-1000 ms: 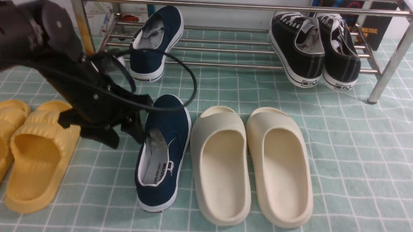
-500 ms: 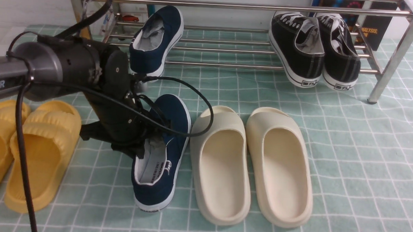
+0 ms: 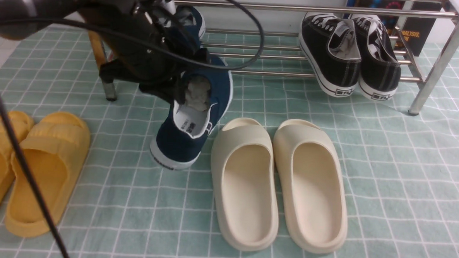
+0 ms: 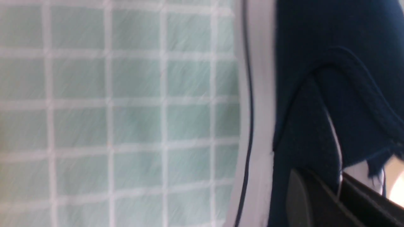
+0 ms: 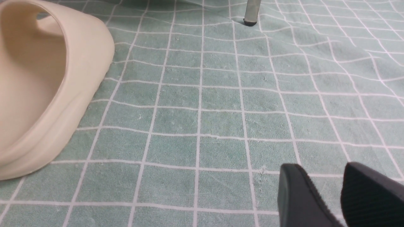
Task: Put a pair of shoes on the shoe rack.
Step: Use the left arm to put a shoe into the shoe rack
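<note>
Pinching canvas, left gripper of mine has its fingers closed on the side wall of one navy slip-on; right gripper stands with its fingers apart over the cloth, gripping nothing. Nearest on the left's side of things sit the cream slides, just right of my load. If I swung right while low, the sole could brush them and twist the shoe in my grip.

The slip-on hangs above the cloth, tilted, heel toward me and higher than the toe. With only thin fabric between my fingers, I judge it could pivot or peel loose, since the sole's weight hangs off one side. That low toe also needs height, or it may snag the rack's front bar.

Farther off, the other navy shoe is on the shoe rack, partly behind my arm. Coming in too far left, I could shove it askew. Overshooting right, I might nudge the black sneakers at the far right.
</note>
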